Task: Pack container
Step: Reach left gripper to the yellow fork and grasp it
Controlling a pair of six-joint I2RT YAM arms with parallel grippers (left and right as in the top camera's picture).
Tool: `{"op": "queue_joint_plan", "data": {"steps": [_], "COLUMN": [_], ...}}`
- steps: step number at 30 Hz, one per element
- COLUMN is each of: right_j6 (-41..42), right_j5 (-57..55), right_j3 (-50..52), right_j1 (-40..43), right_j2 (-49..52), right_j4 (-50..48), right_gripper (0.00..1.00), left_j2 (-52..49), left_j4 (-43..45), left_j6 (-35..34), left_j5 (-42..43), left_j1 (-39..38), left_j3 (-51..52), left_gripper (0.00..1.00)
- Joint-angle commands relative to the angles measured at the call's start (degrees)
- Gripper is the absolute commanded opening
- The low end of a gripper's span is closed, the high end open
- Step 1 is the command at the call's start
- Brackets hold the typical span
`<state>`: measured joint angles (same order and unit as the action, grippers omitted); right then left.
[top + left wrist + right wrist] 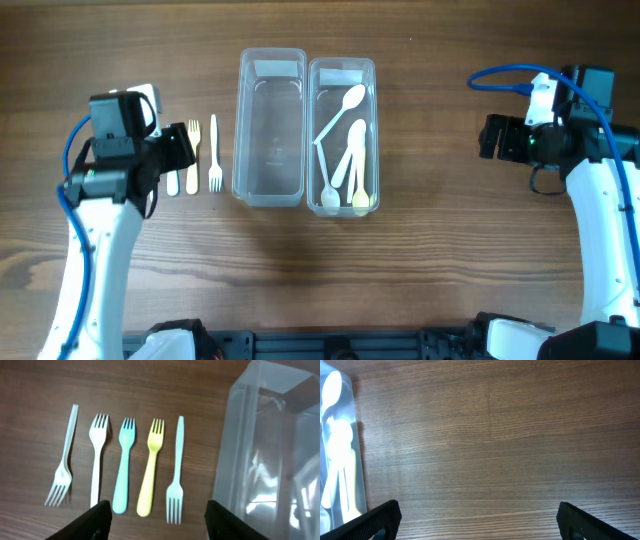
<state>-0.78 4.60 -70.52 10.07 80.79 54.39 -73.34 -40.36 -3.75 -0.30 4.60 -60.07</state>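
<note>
Matte woodgrain table [495, 435], glossy clear plastic container [265, 450], five skinny plastic forks [152, 470]; left gripper [157, 520] part open and right gripper [480, 520] spread wide.

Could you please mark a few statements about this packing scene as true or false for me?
1. The spoons lie inside the right-hand container. True.
2. Five forks lie in a row on the table. True.
3. The left claw grips a fork. False: it is open and holds nothing.
4. The left-hand container holds forks. False: it is empty.
5. The right claw is shut on a spoon. False: it is open over bare table.
</note>
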Motion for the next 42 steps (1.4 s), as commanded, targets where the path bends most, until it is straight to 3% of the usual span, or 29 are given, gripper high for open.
{"op": "queue_joint_plan", "data": {"steps": [1,13,30,32,33,36,42], "right_j6": [-0.61,-0.61,-0.59,-0.59,-0.61,-0.59,-0.61], "right_j5": [-0.74,-0.74,-0.74,-0.74,-0.74,-0.74,-0.74], "right_j3": [0.22,0.22,0.22,0.22,0.22,0.22,0.22], "right_j1": [-0.07,-0.07,-0.07,-0.07,-0.07,-0.07,-0.07], "right_j2": [0.11,0.11,0.11,0.11,0.11,0.11,0.11], "right_j4": [-0.07,-0.07,-0.07,-0.07,-0.07,-0.07,-0.07], "right_gripper": [1.00,1.00,1.00,1.00,1.00,1.00,1.00], "left_j2": [-6.86,-25.75,-35.34,-35.60,-35.60,-35.60,-35.43], "left_j4": [3.10,13.68,17.20,17.27,17.25,17.05,17.49], "left_j6": [6.84,11.04,12.57,12.57,12.57,12.57,12.46], "left_j5": [-1.53,-0.63,-0.04,0.00,-0.02,-0.02,-1.81], "left_j1": [0.13,0.17,0.46,0.74,0.85,1.31,1.31], "left_j3": [-0.59,-0.59,-0.59,-0.59,-0.59,-0.59,-0.68], "left_gripper": [0.64,0.71,0.67,0.56,0.38,0.21,0.12]}}
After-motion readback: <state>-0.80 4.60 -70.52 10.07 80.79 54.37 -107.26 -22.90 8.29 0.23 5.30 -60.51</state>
